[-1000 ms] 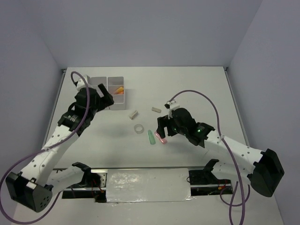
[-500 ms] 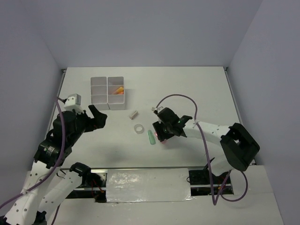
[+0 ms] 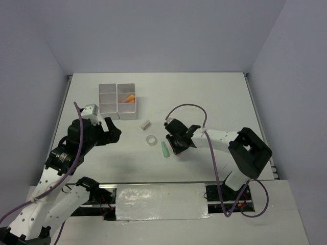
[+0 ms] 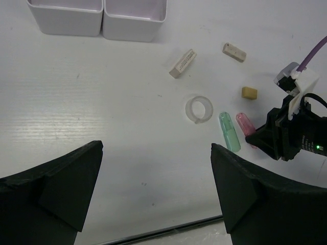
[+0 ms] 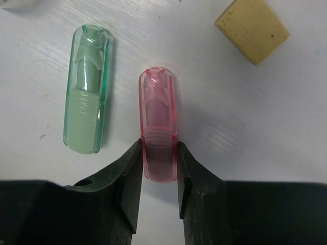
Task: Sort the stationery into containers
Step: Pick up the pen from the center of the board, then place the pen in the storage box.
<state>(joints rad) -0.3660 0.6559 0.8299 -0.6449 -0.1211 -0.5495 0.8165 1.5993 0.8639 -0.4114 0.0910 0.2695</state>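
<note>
A pink marker (image 5: 159, 122) lies on the table with my right gripper (image 5: 158, 148) shut on its near end, one finger touching each side. A green marker (image 5: 87, 112) lies parallel just left of it, and a beige block (image 5: 251, 29) sits beyond to the right. In the top view the right gripper (image 3: 177, 145) is low over the table, next to the green marker (image 3: 164, 149) and the clear tape ring (image 3: 151, 139). My left gripper (image 3: 110, 128) hangs open and empty, near the white containers (image 3: 118, 100), which hold an orange marker (image 3: 130, 98).
The left wrist view shows a white block (image 4: 183, 63), a second one (image 4: 234, 52) and the beige block (image 4: 249, 92) scattered beyond the tape ring (image 4: 199, 109). The containers' front wall (image 4: 102, 20) is at the top left. The table's near edge runs below.
The right gripper's jaws closed onto the pink marker. The left arm drew back from the containers toward the near left, still open.
</note>
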